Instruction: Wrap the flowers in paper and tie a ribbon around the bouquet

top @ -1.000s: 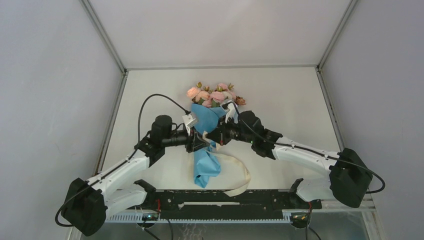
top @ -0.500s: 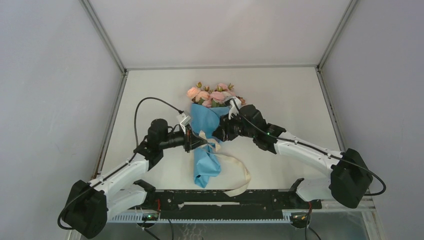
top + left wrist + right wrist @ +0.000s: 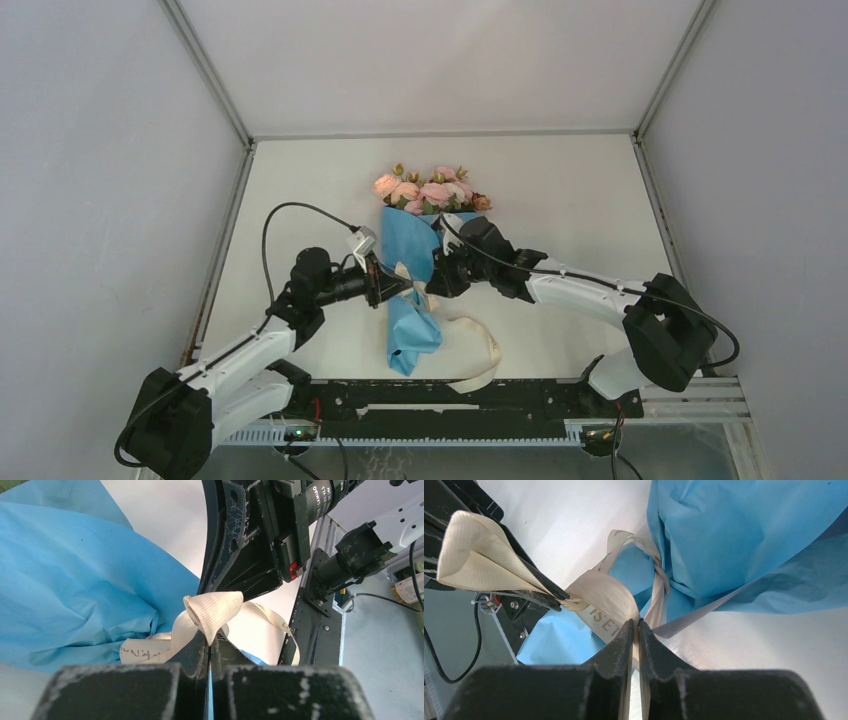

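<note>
The left gripper [image 3: 209,642] has its jaws pressed together on a folded loop of the cream ribbon [image 3: 212,611], which puffs up just above the fingertips. The right gripper [image 3: 635,626] is closed too, pinching a flat stretch of the same ribbon between its tips. Beyond both pairs of fingers the ribbon runs to a twisted crossing at the narrow waist of the bouquet [image 3: 410,255]. There the light blue paper [image 3: 749,540] is gathered and creased. From above, the bouquet lies flat near the middle of the white table [image 3: 580,190]. Its pink and peach flowers [image 3: 430,190] are at 12 o'clock and its crumpled paper tail at 6 o'clock. The left arm reaches in from 9 o'clock and the right from 3 o'clock, meeting at the waist. A loose end of ribbon curls away toward 5 o'clock. The ribbon looks soft, limp and light, so it probably holds best when pinched close to the crossing, where there is little slack. The paper looks thin and likely to tear or crumple under a hard pull. The blooms seem fragile and best left untouched.
</note>
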Action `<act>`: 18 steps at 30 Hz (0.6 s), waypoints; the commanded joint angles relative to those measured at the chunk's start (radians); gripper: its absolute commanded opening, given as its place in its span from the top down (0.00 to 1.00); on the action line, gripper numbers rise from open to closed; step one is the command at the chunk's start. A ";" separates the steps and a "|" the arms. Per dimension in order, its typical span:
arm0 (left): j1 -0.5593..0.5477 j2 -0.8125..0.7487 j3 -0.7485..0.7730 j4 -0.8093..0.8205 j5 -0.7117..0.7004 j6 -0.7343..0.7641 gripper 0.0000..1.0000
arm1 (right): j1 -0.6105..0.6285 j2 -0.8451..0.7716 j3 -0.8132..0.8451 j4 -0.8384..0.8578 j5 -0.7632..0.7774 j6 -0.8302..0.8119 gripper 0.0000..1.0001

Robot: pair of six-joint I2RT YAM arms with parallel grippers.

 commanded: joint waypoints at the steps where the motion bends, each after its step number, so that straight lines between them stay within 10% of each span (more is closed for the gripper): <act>1: 0.007 -0.014 -0.019 0.060 -0.009 -0.023 1.00 | 0.008 -0.027 0.025 -0.001 -0.044 -0.019 0.84; 14: 0.022 0.013 -0.032 0.104 -0.082 0.237 1.00 | 0.045 -0.077 -0.012 0.047 -0.308 -0.057 1.00; 18: 0.022 0.046 -0.048 0.183 -0.059 0.271 1.00 | 0.014 -0.042 -0.017 0.103 -0.302 -0.034 0.76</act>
